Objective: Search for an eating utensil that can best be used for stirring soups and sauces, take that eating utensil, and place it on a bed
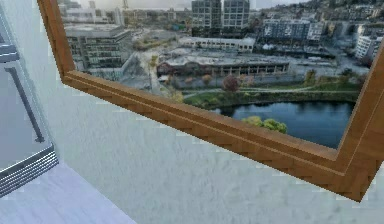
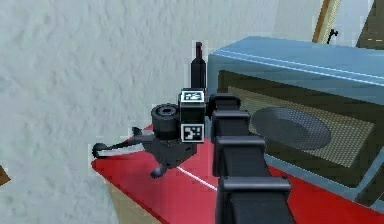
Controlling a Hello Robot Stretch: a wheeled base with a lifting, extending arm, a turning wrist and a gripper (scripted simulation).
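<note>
My gripper [image 2: 126, 156] reaches over the near left corner of a red tabletop [image 2: 190, 190], at the end of the dark arm [image 2: 240, 165]. Its dark body sits left of two white marker squares [image 2: 192, 115]. One thin finger [image 2: 112, 148] stretches left past the table's edge, in front of the white wall. A thin pale streak [image 2: 188, 169] lies on the red top just beside the gripper; its shape is too small to name. I cannot tell whether the gripper holds anything.
A large blue-grey microwave [image 2: 300, 110] with a dark door stands on the red top at the right, with a dark bottle [image 2: 198, 62] just left of it. In the forward view, a wood-framed window [image 1: 210, 125] sits in a white wall, with a grey panel and handle [image 1: 22, 105] at the left.
</note>
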